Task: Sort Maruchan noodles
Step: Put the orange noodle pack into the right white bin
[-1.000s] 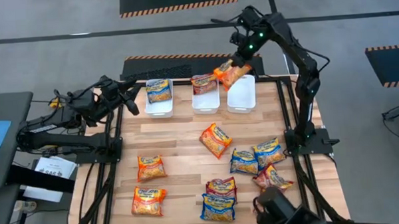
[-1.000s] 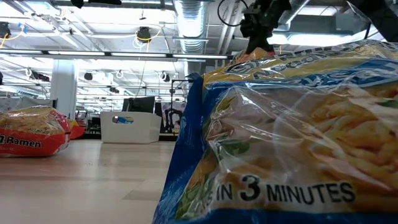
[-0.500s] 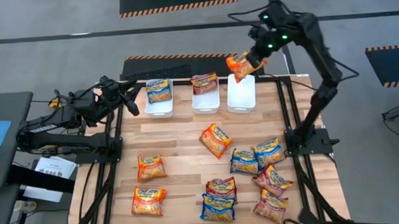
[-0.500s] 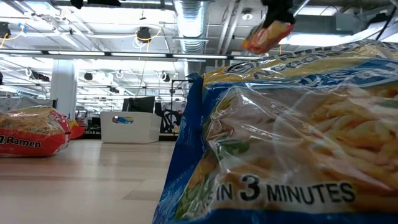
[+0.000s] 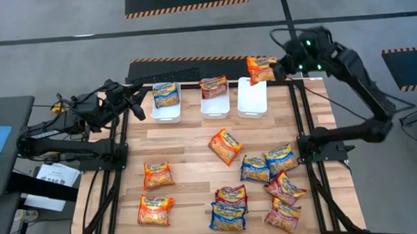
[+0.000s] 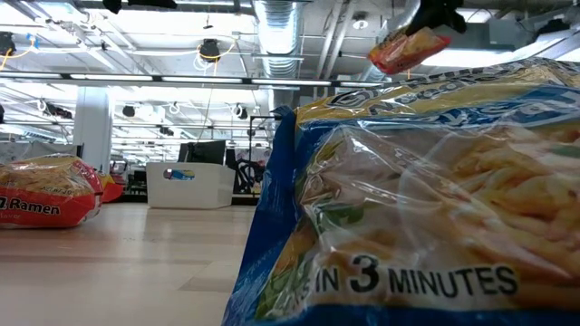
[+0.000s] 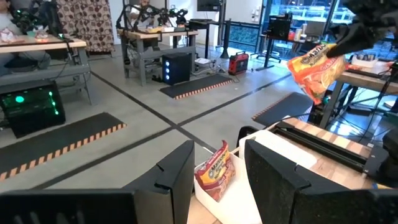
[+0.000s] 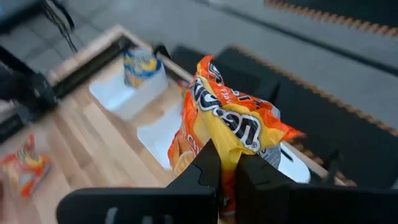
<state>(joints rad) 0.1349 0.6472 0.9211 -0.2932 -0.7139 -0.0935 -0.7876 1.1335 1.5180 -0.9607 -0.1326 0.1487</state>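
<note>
My right gripper (image 5: 275,68) is shut on an orange noodle packet (image 5: 260,68), high over the far end of the right white bin (image 5: 252,101). The low view shows this packet (image 6: 408,47) in the air. The left bin (image 5: 167,110) holds a blue packet (image 5: 166,94). The middle bin (image 5: 215,106) holds a maroon one (image 5: 213,87). Several orange, blue and maroon packets lie flat on the wooden table (image 5: 189,152). My left gripper (image 5: 135,106) waits open by the table's far left corner, holding nothing. My right gripper pinches one crumpled end of the orange packet (image 8: 227,149) between its two fingers (image 8: 208,171). The fingers come from the table's right side, slanting down. The packet sticks out ahead of the fingertips, lifted clear of the bin and the table.
A large blue packet (image 6: 417,199) lies right before the low camera and fills much of that view. An orange packet (image 5: 225,145) lies mid-table. Other packets cluster at the near right (image 5: 266,184) and near left (image 5: 155,192). Bare wood lies between the bins and the packets.
My right gripper has drawn back toward the table's right edge and risen a little, tipping nearer to level. The orange packet has stayed in its hold and gone from over the gap between the middle and right bins to the right bin's far end.
</note>
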